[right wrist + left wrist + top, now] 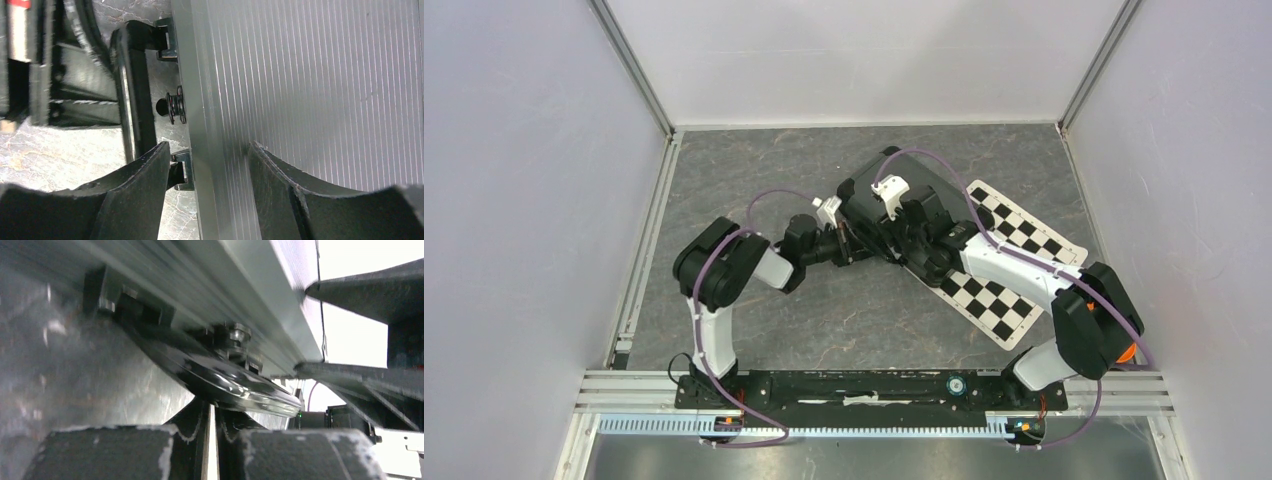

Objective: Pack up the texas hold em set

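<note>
Looking down from above, my left arm (724,265) and right arm (1009,268) meet at the closed black hard case (929,170). It lies on the grey desk (844,310), one end over a checkered mat (1024,230). No chips, cards or dice show outside it.

From my left wrist, my left end effector (215,415) is almost fully closed, its tips right under the case's glossy black handle (235,385). Whether it pinches the handle I cannot tell.

From my right wrist, my right end effector (207,150) is partly open and holds nothing, straddling the case's metal front rim beside a small black clasp (175,105).

Packing looks nearly finished. I should steady the lid with the right while the left works gently, so the case does not slide.
</note>
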Available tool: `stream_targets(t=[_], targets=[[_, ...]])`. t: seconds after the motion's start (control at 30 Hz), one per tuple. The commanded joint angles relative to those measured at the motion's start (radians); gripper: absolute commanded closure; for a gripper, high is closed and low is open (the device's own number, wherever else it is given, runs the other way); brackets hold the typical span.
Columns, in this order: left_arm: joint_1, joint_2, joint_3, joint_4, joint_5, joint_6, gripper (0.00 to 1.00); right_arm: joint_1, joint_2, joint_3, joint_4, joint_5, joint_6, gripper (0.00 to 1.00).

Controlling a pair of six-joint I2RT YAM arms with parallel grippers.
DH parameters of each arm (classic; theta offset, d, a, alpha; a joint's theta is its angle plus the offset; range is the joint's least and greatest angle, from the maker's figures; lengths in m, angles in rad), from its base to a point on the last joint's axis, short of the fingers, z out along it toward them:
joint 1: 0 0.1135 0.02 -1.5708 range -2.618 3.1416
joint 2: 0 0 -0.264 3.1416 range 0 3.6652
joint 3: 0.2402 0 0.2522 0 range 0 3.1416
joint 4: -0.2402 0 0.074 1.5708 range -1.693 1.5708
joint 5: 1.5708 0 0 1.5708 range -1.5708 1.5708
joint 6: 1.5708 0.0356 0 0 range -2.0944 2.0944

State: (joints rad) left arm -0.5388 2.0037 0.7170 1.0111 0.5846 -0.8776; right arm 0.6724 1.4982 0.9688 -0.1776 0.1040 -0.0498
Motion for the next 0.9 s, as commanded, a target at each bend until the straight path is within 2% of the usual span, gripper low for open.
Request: stream_targets(t=[0.0, 0.17, 0.3, 0.33, 0.4, 0.47, 0.57, 0.63, 0.73, 0.87], targets=[[-0.006, -0.135, -0.095, -0.095, -0.050, 0.007, 0.89, 0.004, 0.016, 0.013, -0.035, -0.066, 0.033, 0.36], [-0.003, -0.221, -0.151, -0.194, -0.052, 0.019, 0.89, 0.008, 0.050, 0.037, -0.031, -0.091, 0.034, 0.28], [-0.001, -0.311, -0.181, -0.290, -0.049, 0.041, 0.89, 0.034, 0.079, 0.052, -0.036, -0.030, 0.026, 0.20], [-0.002, -0.338, -0.188, -0.337, -0.057, 0.061, 0.90, 0.040, 0.085, 0.056, -0.039, -0.008, 0.023, 0.19], [0.000, -0.407, -0.193, -0.468, -0.095, 0.110, 0.97, 0.051, 0.096, 0.064, -0.044, 0.031, 0.019, 0.19], [0.003, -0.485, -0.192, -0.602, -0.154, 0.157, 0.98, 0.063, 0.107, 0.068, -0.044, 0.073, 0.017, 0.20], [0.003, -0.559, -0.193, -0.656, -0.194, 0.187, 0.97, 0.078, 0.133, 0.078, -0.047, 0.130, 0.013, 0.20], [0.003, -0.553, -0.170, -0.657, -0.200, 0.201, 0.96, 0.088, 0.151, 0.085, -0.052, 0.138, 0.011, 0.19], [0.003, -0.429, -0.092, -0.627, -0.173, 0.226, 0.92, 0.099, 0.162, 0.089, -0.052, 0.149, 0.018, 0.15], [0.002, -0.303, -0.025, -0.545, -0.142, 0.193, 0.94, 0.099, 0.126, 0.071, -0.038, 0.151, 0.026, 0.16]])
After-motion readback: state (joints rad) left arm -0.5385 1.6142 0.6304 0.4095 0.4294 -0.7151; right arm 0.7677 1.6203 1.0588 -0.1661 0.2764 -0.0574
